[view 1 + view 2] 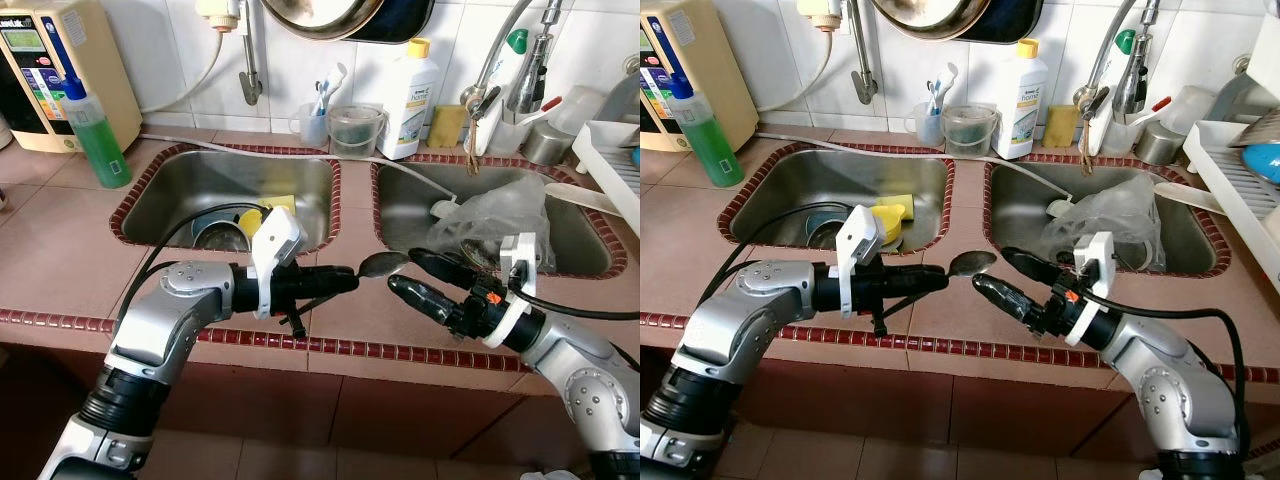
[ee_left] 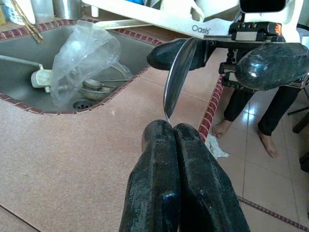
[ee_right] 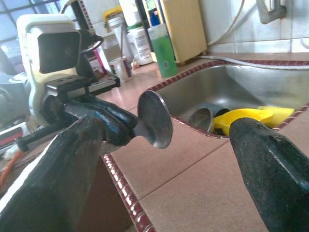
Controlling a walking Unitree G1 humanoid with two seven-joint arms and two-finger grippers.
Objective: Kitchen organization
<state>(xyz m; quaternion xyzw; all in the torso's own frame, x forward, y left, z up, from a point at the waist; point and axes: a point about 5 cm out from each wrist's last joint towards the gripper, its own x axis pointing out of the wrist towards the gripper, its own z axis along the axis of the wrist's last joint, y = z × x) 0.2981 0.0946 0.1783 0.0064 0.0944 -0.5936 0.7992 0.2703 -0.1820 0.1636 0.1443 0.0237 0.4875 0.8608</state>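
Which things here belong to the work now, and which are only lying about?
In the job:
spoon, its handle clamped in the left gripper
right gripper, open, fingers either side of the spoon's bowl

Lying about:
green bottle
white bottle
plastic bag in the right sink
yellow sponge in the left sink

"Oasis" stands on the white dish rack (image 2: 159,19); the white bottle's (image 1: 408,100) label has the word "home" on it.

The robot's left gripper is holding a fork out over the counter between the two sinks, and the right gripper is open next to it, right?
Not a fork: the left gripper is shut on a spoon, clearest in the right wrist view. The right gripper is indeed open beside it.
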